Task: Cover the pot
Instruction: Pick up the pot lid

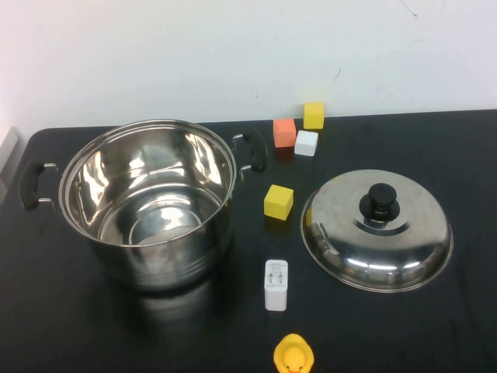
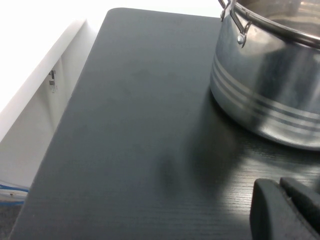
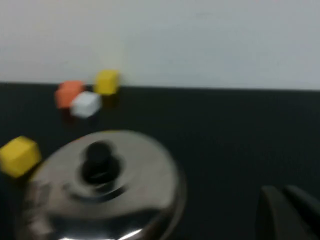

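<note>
Neither gripper is seen in the high view; the left arm is still, while the right arm is moving. From the right wrist view, the right gripper (image 3: pixel 287 212) is shown only as dark finger tips at the frame's edge, closed together and empty, held back from the lid (image 3: pixel 102 192), which is looked at from the near right side. From the left wrist view, the left gripper (image 2: pixel 285 210) is glimpsed as a dark shape over the bare tabletop (image 2: pixel 135 125) just beside the pot (image 2: pixel 270 85); it is closed and empty. The pot (image 1: pixel 147 203) is set upright on the left part of the tabletop (image 1: pixel 435 326), its mouth uncovered and its inside empty. The lid (image 1: pixel 377 231) is laid knob-up on the right, well apart from the pot. Between the two, a yellow block (image 1: pixel 279 202) and a white charger (image 1: pixel 276 284) are placed; farther back an orange block (image 1: pixel 284 132), a white block (image 1: pixel 306 143) and a second yellow block (image 1: pixel 313 115) are grouped near the wall, and a rubber duck (image 1: pixel 293 356) is set at the near edge. Nothing of the task is judged done: the lid is untouched, and grasping its knob (image 1: pixel 381 198), carrying it left and seating it on the rim are all left.
</note>
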`<state>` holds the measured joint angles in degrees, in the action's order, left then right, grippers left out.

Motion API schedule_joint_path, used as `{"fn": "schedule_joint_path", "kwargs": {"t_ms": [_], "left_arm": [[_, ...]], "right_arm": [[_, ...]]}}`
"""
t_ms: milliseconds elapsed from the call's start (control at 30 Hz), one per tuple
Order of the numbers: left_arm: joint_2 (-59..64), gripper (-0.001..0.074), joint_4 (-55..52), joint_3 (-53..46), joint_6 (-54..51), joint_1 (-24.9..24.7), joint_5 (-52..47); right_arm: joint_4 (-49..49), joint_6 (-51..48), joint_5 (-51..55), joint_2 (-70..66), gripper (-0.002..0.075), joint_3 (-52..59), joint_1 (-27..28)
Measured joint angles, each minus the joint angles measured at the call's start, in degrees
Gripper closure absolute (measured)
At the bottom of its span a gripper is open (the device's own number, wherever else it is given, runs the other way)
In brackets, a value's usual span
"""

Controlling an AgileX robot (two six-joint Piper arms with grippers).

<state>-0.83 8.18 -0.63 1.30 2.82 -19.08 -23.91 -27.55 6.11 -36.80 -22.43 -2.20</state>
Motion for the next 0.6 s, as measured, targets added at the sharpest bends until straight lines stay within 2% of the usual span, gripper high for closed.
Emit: {"fn": "schedule_joint_path", "kwargs": {"t_ms": [67, 133, 167, 267, 433, 500, 600], "left_arm": [[0.0, 0.0737, 0.0, 0.0, 0.0, 0.0, 0.0], [0.0, 0.0737, 0.0, 0.0, 0.0, 0.0, 0.0], [0.0, 0.0737, 0.0, 0.0, 0.0, 0.0, 0.0], [0.0, 0.0737, 0.0, 0.0, 0.0, 0.0, 0.0], [0.0, 0.0737, 0.0, 0.0, 0.0, 0.0, 0.0], [0.0, 0.0736, 0.0, 0.0, 0.0, 0.0, 0.0], [0.0, 0.0736, 0.0, 0.0, 0.0, -0.1, 0.0]], "right_arm": [[21.5, 18.4, -4.9, -0.3, 0.0728, 0.0, 0.0], [38.5, 33.9, -10.1, -0.3, 0.0728, 0.0, 0.0], [45.8, 39.8, -13.5, -0.3, 0.0728, 0.0, 0.0], [58.9, 48.4, -23.2, -1.6, 0.0728, 0.0, 0.0], [66.5, 50.6, -35.9, -5.0, 0.0728, 0.0, 0.0], [65.7, 48.6, -37.6, -5.9, 0.0728, 0.0, 0.0], [58.6, 43.7, -37.8, -7.0, 0.0728, 0.0, -0.8]]}}
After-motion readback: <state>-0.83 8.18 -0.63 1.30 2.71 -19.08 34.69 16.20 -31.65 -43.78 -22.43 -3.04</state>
